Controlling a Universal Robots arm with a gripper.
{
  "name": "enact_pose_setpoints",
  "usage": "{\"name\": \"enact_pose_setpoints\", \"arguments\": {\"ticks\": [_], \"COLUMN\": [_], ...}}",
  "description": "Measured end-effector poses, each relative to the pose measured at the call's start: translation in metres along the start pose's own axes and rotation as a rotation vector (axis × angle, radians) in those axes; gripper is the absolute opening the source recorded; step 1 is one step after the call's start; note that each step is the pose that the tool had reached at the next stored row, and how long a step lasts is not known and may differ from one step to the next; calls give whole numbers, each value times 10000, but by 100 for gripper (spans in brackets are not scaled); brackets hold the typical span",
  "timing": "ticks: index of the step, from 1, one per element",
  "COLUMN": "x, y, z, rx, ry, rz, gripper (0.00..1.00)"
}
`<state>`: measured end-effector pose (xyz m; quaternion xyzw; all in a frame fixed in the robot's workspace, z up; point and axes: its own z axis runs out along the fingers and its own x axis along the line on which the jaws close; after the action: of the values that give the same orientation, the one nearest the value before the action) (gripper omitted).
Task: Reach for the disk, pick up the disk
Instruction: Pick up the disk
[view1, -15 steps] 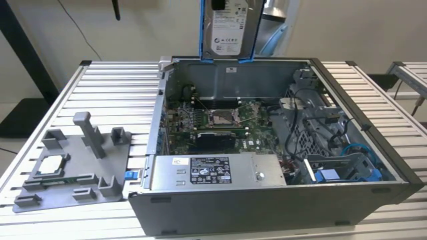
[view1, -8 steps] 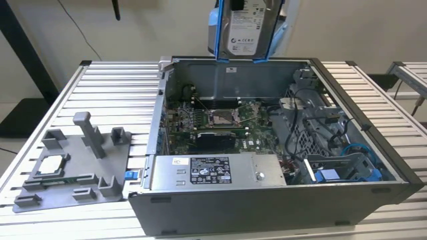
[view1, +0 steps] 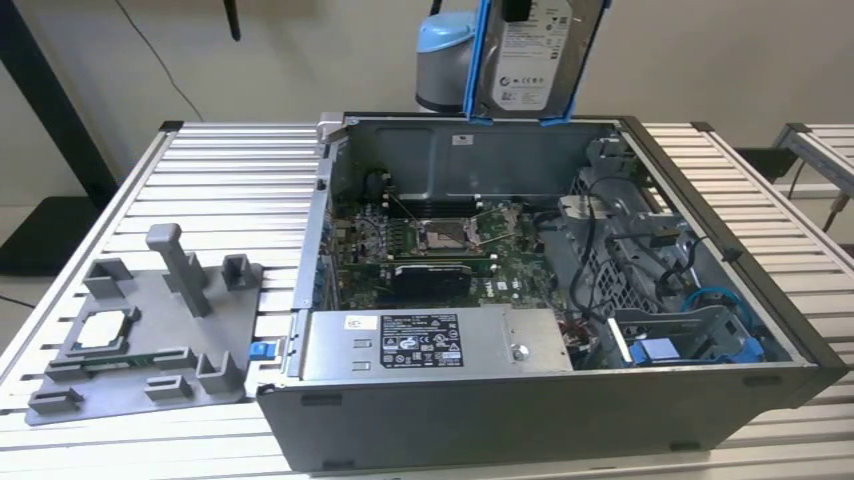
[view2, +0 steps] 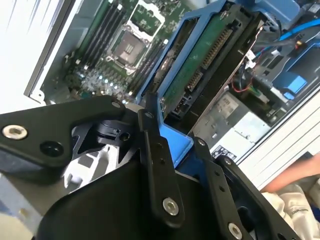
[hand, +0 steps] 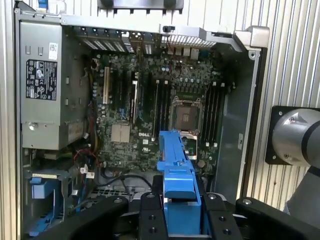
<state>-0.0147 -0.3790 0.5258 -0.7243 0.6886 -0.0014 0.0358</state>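
Observation:
The disk (view1: 531, 60) hangs upright high above the back wall of the open computer case (view1: 534, 400), in the exterior view. Its silver face with the white label is turned to that camera, and blue rails run down both sides. In both wrist views my gripper (view2: 175, 142) (hand: 181, 202) is shut on the disk, with its black fingers (view2: 155, 150) pressed against the blue rail (hand: 175, 165). The second wrist view shows the disk's green circuit-board underside (view2: 207, 60) and its connectors. The motherboard (hand: 150, 110) lies well below the disk.
Inside the case a grey power supply box with a white sticker (view1: 434, 345) sits at the front and a blue drive bay (view1: 694, 345) at the exterior view's right. A grey fixture (view1: 147, 330) holding a small chip rests on the slatted table. A person's hand (view2: 295, 175) is beside the case.

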Motion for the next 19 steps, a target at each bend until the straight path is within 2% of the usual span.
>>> {"name": "enact_pose_setpoints", "arguments": {"ticks": [19], "x": [45], "y": [-863], "z": [46], "rx": [0], "ry": [0], "rz": [-1], "gripper": [0]}}
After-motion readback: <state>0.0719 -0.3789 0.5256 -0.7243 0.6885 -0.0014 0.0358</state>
